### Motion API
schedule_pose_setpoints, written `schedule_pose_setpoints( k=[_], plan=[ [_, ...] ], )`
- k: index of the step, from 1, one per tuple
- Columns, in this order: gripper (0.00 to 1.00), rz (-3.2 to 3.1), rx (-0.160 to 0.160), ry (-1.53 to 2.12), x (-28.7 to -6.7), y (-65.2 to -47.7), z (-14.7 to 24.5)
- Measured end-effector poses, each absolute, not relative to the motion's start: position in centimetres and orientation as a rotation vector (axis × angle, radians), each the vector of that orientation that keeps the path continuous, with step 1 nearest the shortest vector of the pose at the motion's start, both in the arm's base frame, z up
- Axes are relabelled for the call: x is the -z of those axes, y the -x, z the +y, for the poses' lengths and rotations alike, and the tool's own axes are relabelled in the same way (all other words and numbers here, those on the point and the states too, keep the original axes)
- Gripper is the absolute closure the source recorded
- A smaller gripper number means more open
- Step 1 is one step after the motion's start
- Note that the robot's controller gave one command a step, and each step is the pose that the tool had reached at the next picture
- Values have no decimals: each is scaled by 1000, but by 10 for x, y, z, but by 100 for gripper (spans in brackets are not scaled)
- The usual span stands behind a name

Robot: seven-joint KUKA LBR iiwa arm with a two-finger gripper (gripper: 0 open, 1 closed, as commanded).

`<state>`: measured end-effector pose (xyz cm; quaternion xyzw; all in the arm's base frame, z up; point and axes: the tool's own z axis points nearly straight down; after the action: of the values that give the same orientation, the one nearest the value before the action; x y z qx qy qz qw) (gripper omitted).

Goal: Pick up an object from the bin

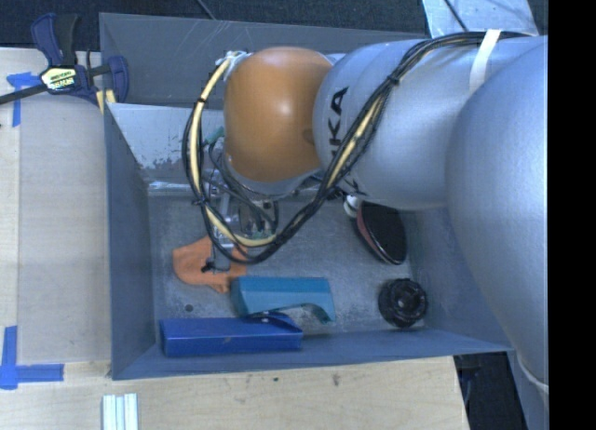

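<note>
Where the grey metal bin receives the cable-wrapped silver arm, the hand sits low over the speckled floor; whether it is open or closed cannot be told. Along the near wall lie a long flat dark-blue box and a teal block. Right lies a black oval pad. A crumpled orange soft piece lies just beside the hand. Far right is a black ribbed disc.

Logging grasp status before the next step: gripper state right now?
Gripper: cannot be told. It is low in the bin, right next to a crumpled orange thing.
</note>
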<state>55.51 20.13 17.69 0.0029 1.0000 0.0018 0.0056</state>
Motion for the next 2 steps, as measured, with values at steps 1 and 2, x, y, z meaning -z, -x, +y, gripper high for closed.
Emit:
schedule_pose_setpoints(
  k=[1,2],
  plan=[
    [0,3107,-2,415,-108,-541,211],
    [100,3095,-2,532,-83,-546,205]
  ],
)
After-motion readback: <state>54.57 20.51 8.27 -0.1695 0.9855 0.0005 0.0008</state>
